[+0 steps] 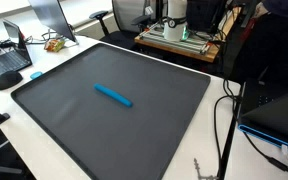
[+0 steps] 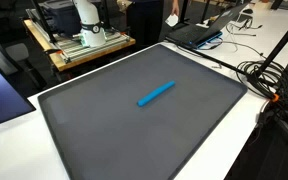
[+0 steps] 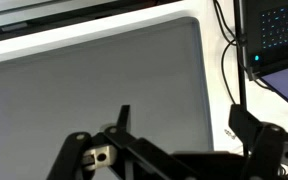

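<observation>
- In the wrist view the jaws filled the lower edge of the picture, their dark linkages spread to either side with grey mat (image 3: 94,90), its edge and a strip of white table showing between them; they stood apart and held nothing
- Below them lay bare mat close to one of its rounded corners, with a white strip of table (image 3: 217,100) and black cables (image 3: 241,90) just beyond it, and an open laptop (image 3: 276,30) at that corner of the table
- The blue marker (image 1: 113,95) did not show in the wrist view, so it lay outside the span of the jaws, away from the laptop corner and towards the middle of the table
- In both exterior views the marker lay flat near the centre of the mat, well apart from every edge of the table and touching nothing else
- Its long axis ran roughly along the far table edge, the one facing the wooden stand (image 1: 179,42) that carried the robot's base, only slightly slanted to that edge
- Neither exterior view showed the jaws above the marker
</observation>
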Motion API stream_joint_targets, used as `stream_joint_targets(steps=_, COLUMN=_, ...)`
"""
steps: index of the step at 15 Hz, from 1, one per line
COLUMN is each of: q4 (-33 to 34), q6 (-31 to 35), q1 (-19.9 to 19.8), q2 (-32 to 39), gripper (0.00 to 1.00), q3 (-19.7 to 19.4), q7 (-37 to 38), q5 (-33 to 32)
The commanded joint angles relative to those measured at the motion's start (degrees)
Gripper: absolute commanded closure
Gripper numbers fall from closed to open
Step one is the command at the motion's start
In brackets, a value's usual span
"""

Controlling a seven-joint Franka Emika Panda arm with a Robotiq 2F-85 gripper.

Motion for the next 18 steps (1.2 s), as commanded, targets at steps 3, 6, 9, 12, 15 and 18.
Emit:
stream_joint_targets(steps=3, q4=0.2, q6=-0.2, q1=-0.6, q2=0.0, gripper=0.0, q3=0.5, q7=-0.2, q5=0.2)
stream_joint_targets(steps=6, q4=0.2, q6=-0.2, q1=-0.6, q2=0.0, gripper=0.0, q3=0.5, q7=-0.2, q5=0.2)
stream_joint_targets(steps=9, q4=0.5, q6=2.0, q1=2.5, q2=-2.1, gripper=0.0, q3=-0.3, q7=-7.4, q5=4.2)
stream_joint_targets(steps=12, q4=1.4, q6=1.5, q1=5.2, q2=-4.4, gripper=0.0, q3=-0.3, q7=-13.4, q5=6.1)
stream_joint_targets(steps=15, q4=1.5, q6=1.4, q1=8.2, q2=-7.2, gripper=0.0, q3=-0.5, q7=-19.2, q5=8.0)
stream_joint_targets(steps=18, q4=1.4, q6=1.3, q1=11.2, q2=-9.3, gripper=0.0, q3=-1.2, q7=-25.4, q5=10.8)
